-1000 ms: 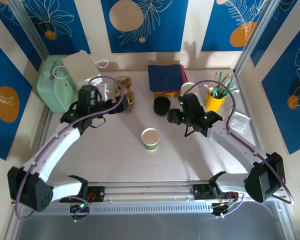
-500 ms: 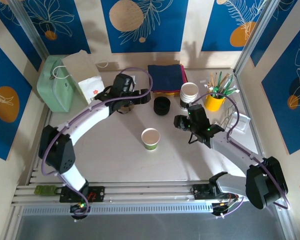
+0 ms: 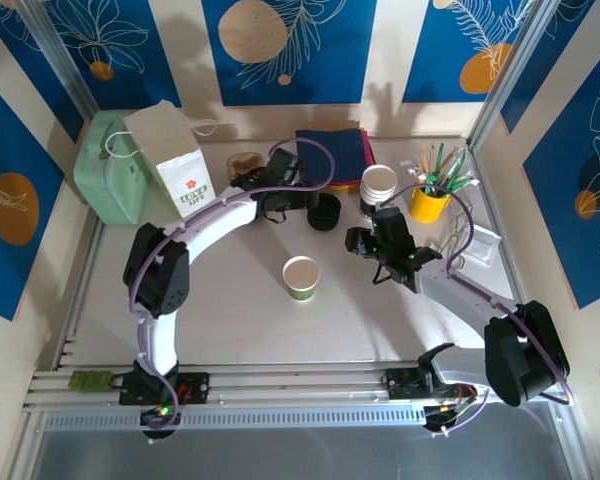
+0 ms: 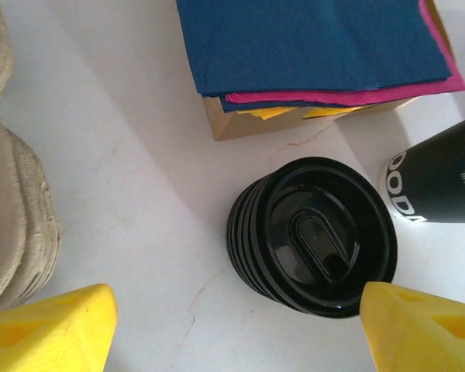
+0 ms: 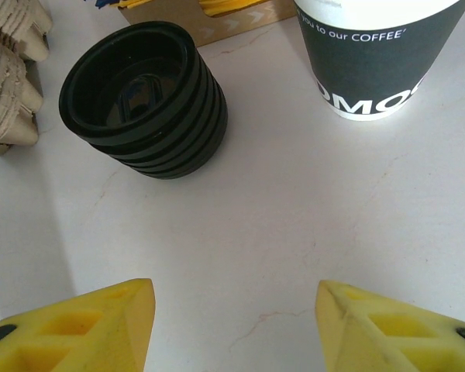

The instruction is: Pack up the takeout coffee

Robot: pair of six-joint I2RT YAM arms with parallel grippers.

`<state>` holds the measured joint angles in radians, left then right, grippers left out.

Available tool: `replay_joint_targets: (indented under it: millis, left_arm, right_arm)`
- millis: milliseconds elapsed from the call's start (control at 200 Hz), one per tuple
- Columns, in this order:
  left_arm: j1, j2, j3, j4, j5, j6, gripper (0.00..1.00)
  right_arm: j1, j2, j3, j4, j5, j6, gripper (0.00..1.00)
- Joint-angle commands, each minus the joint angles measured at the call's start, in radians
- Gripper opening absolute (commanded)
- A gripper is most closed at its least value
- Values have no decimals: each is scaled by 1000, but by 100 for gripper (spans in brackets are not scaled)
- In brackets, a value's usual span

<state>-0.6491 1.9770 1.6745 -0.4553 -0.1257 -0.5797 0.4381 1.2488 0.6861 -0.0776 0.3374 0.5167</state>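
The takeout coffee [image 3: 302, 278], a small olive-green paper cup, stands mid-table with its top open and no lid on it. A stack of black lids [image 3: 324, 211] sits behind it. My left gripper [image 3: 306, 203] reaches over from the left and hovers open just short of the lid stack [image 4: 314, 236]. Its yellow fingertips [image 4: 54, 329] straddle bare table, with the near rim of the stack just inside the right one. My right gripper [image 3: 354, 241] is open to the right of the lids, with only table between its fingertips [image 5: 77, 329]. The lid stack [image 5: 143, 97] lies ahead of it.
White lidless cups [image 3: 378, 185] are stacked beside the lids. Behind are napkins [image 3: 332, 155], cardboard carriers [image 3: 246, 165], a white paper bag [image 3: 175, 155] and a green bag [image 3: 105, 170]. A yellow cup of stirrers [image 3: 432, 200] and a clear tub [image 3: 478, 243] sit at the right.
My left arm has swung right, from the cardboard carriers to the lid stack, its jaws narrowing a little. The right gripper has drawn back slightly from the lids.
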Motion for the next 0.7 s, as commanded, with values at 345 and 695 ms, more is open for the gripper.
replay_joint_targets:
  millis: [345, 695]
  left_arm:
    - [-36, 178, 181, -90, -23, 8, 64]
    - [-53, 250, 248, -111, 6, 5, 43]
  right_arm:
    - [-7, 30, 47, -8, 5, 8, 57]
    - [-8, 19, 48, -16, -3, 5, 57]
